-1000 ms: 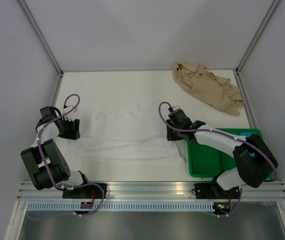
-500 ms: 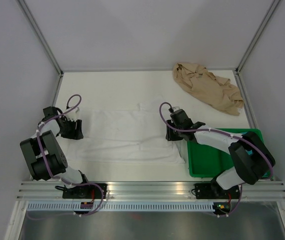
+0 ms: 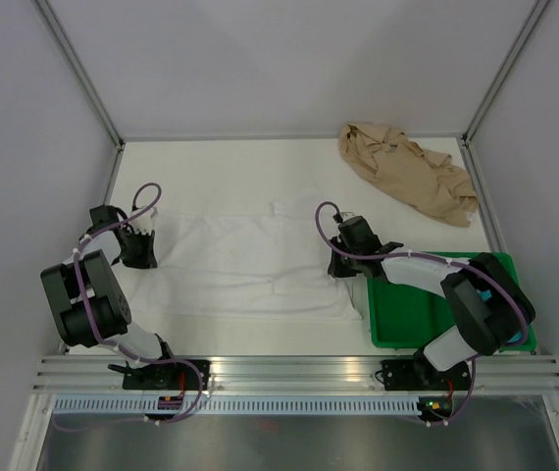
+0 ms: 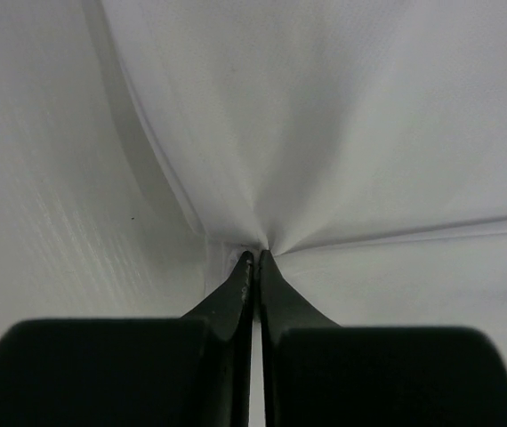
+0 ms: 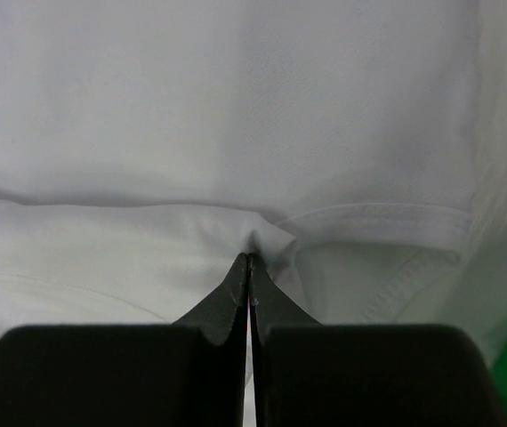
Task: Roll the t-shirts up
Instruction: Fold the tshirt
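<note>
A white t-shirt (image 3: 245, 267) lies spread flat across the middle of the table. My left gripper (image 3: 148, 251) is shut on its left edge; in the left wrist view the cloth (image 4: 325, 133) puckers into the closed tips of that gripper (image 4: 253, 258). My right gripper (image 3: 336, 261) is shut on the shirt's right end, where the right wrist view shows a fold of white cloth (image 5: 236, 124) and a hemmed edge pinched at the tips of the gripper (image 5: 250, 260). A tan-beige t-shirt (image 3: 407, 173) lies crumpled at the back right.
A green plastic tray (image 3: 412, 312) sits at the front right, under the right arm's forearm and just right of the white shirt. Grey walls and metal frame posts bound the table on three sides.
Both grippers have closed on the white t-shirt's edges. The left gripper has shifted slightly toward the middle; the right one has barely moved.
</note>
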You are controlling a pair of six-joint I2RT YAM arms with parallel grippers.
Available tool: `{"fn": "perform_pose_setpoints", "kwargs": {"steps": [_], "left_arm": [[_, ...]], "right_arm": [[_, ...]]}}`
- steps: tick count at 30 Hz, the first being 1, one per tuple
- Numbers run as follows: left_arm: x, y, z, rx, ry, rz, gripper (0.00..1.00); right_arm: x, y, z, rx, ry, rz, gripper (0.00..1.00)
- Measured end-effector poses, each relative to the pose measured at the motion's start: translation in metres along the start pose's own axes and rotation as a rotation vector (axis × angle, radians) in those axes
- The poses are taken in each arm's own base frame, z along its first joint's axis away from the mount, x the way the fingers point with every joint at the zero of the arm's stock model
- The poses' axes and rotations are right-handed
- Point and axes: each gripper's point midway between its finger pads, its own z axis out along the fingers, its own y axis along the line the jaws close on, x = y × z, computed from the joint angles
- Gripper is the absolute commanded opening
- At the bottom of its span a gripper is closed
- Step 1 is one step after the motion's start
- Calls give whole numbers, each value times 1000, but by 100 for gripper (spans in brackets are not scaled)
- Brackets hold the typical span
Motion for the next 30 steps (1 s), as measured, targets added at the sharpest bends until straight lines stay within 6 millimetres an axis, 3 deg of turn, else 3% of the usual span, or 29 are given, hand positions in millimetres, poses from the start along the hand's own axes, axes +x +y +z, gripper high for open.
{"fn": "perform_pose_setpoints", "kwargs": {"steps": [15, 19, 23, 26, 28, 30], "left_arm": [[-7, 7, 1, -42, -24, -41, 2], [-7, 7, 1, -41, -27, -41, 3], [-8, 7, 0, -44, -32, -40, 15], [-12, 6, -7, -53, -48, -35, 34], [-16, 6, -14, -59, -60, -34, 46], [-24, 6, -23, -74, -84, -36, 54]], "right_arm": [[-7, -9, 1, -4, -25, 22, 1], [-7, -9, 1, -2, -25, 15, 18], [-4, -13, -5, 16, -10, -2, 32], [-7, -13, -14, 25, -5, -19, 41], [-19, -8, -24, 22, -21, -33, 48], [-44, 3, -37, 8, -66, -50, 49]]}}
